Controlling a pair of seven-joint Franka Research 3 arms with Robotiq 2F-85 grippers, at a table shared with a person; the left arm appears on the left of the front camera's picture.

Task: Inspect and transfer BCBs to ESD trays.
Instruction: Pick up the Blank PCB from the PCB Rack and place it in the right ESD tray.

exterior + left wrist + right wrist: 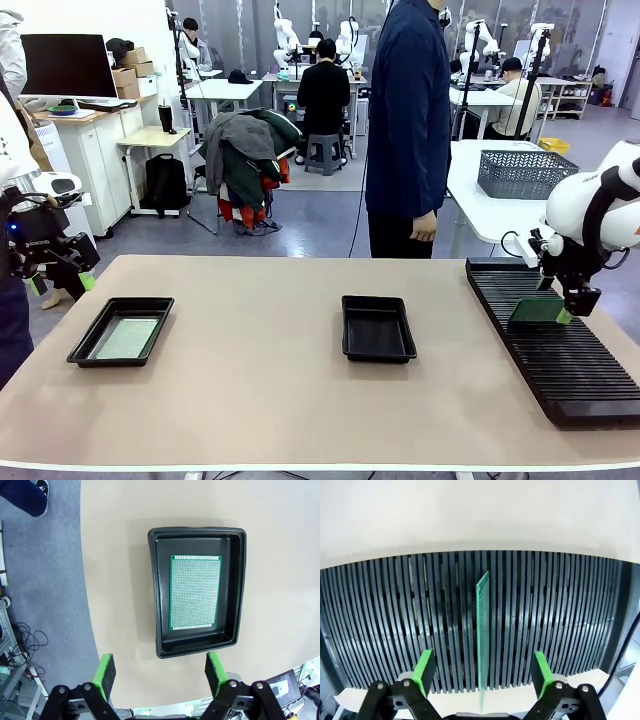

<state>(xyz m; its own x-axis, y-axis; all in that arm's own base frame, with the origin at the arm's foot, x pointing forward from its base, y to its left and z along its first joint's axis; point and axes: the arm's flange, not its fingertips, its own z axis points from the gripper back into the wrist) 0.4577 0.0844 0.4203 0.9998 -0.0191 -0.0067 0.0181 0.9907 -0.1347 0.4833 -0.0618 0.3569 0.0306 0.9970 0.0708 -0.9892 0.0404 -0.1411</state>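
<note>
Because the right wrist camera sees it edge-on, the BCB (482, 630) standing in the rack (395, 615) at the counter's (260, 400) right edge shows little face. The right gripper (482, 670) straddles it, fingers (424, 667) apart. Off the left edge the left gripper (160, 672) hangs spread near an ESD tray (240, 580) holding a flat BCB (195, 592). A second tray (378, 352) sits mid-counter, and a person (405, 130) stands beyond.

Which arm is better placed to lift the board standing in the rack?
Right. The right hand, open, straddles the upright board in the rack; the left hand, also open, is at the table's opposite end by the filled tray.
</note>
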